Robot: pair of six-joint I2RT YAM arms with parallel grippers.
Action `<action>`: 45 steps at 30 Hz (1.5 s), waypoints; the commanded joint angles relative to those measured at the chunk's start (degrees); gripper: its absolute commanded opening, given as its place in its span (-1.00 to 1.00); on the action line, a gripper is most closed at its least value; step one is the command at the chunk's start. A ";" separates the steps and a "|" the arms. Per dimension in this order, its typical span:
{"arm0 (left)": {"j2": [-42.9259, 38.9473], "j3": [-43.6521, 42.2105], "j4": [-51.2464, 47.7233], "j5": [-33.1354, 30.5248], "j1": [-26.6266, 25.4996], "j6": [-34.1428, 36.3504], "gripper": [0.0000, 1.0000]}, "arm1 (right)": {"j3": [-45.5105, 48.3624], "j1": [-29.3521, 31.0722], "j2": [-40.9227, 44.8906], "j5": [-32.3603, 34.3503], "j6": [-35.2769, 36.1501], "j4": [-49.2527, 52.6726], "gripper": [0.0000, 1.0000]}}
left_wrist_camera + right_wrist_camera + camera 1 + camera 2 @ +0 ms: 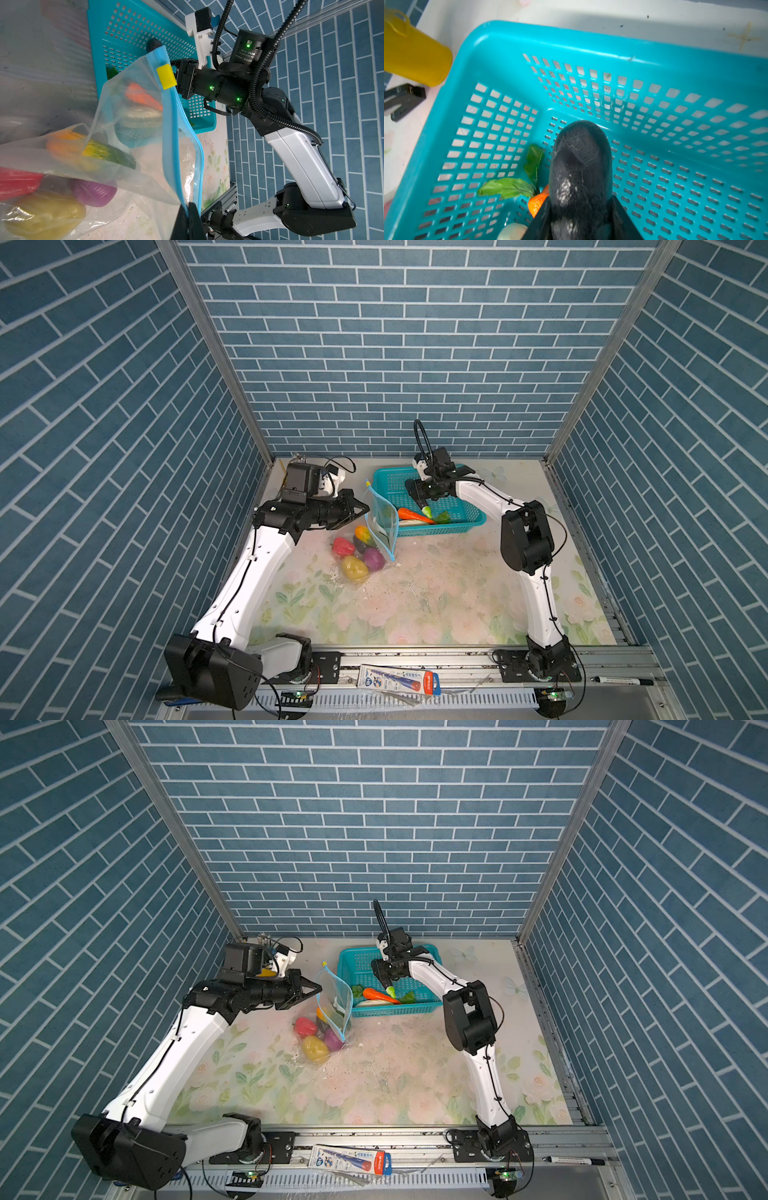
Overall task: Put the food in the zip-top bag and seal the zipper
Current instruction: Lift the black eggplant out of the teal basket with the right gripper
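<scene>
Bag (384,526): clear crinkly film, stood on edge on floral mat (436,593), just beside basket (440,531), mouth turned toward it. Zipper (379,519): narrow light-blue strip, lips bowed apart, so unsealed. Slider (166,76): small yellow block, matte, at the strip's far end.

My L gripper (365,510): jaws pinched tight on one lip of the zipper, holding the mouth up. Tips meet w/ only the strip between them in L wrist view.

Low in bag, resting on mat: pepper (343,546) red, lobed; potato (354,567) yellow, lumpy; onion (373,559) purple, ribbed; corn (108,153) yellow kernels w/ green husk. All glossy plastic, hazy through the film.

My R gripper (420,501): inside basket, clamped on eggplant (581,166), which is dark w/ a rounded nose, fine mesh-like texture, pale scuff.

Basket: teal hard plastic, slotted walls and floor. In it: carrot (415,515) orange, tapered; radish (409,522) white; leaf (508,187) green, thin, cloth-like.

View diffs: R wrist alone shows eggplant texture and a yellow cup (415,58) outside a basket corner. L wrist alone shows slider shape and corn clearly. Both top views show bag standing between the two grippers.
</scene>
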State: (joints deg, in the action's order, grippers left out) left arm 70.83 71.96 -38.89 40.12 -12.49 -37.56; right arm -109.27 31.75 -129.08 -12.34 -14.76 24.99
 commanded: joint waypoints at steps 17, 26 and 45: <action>0.93 -1.30 2.07 1.10 0.28 -0.42 -1.00 | 8.97 -0.11 11.25 -0.25 -11.83 -6.66 -0.41; 1.02 -2.57 3.21 1.17 0.28 -0.92 -1.00 | 14.22 1.08 19.44 -0.33 -15.15 -8.97 -0.44; 1.97 -3.06 4.83 1.01 0.19 -1.44 -1.00 | 22.53 9.27 35.76 5.04 -16.62 -15.24 -0.49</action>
State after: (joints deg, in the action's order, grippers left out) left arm 72.14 69.45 -34.89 41.17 -12.49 -39.22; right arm -88.31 39.53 -95.81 -9.85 -31.27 11.44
